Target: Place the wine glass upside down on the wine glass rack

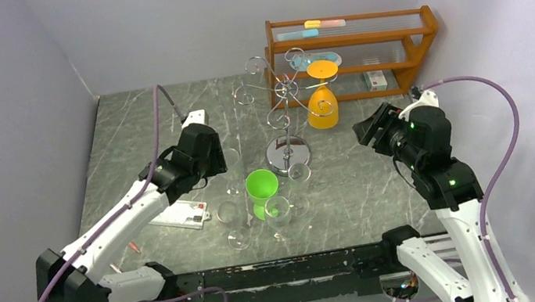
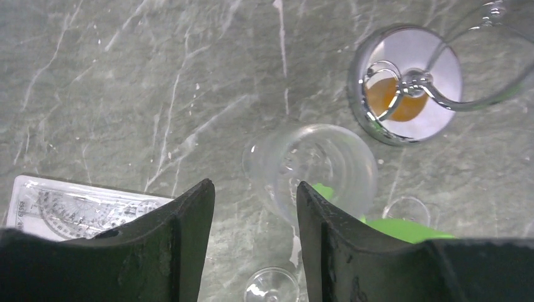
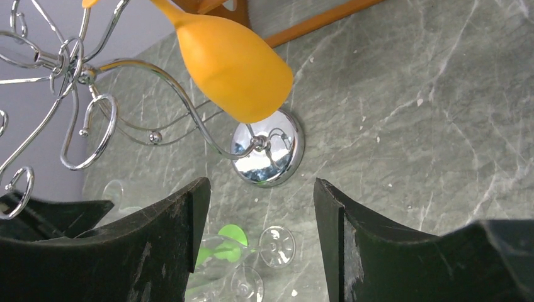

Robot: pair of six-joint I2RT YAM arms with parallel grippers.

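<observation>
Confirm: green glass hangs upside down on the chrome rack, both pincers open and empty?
No: the orange glass hangs upside down on the chrome rack, per the top external view; the green glass stands on the table. Left pincer and right pincer are open and empty.

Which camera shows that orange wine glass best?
The top external view: the orange wine glass shows whole, foot up, bowl down, hanging on the wine glass rack. The right wrist view shows its bowl large but crops the foot. The left wrist view catches only an orange reflection in the rack's base.

wine glass (image 1: 322,106) on rack (image 1: 287,153) (inverted), shelf (image 1: 393,64) behind
</observation>
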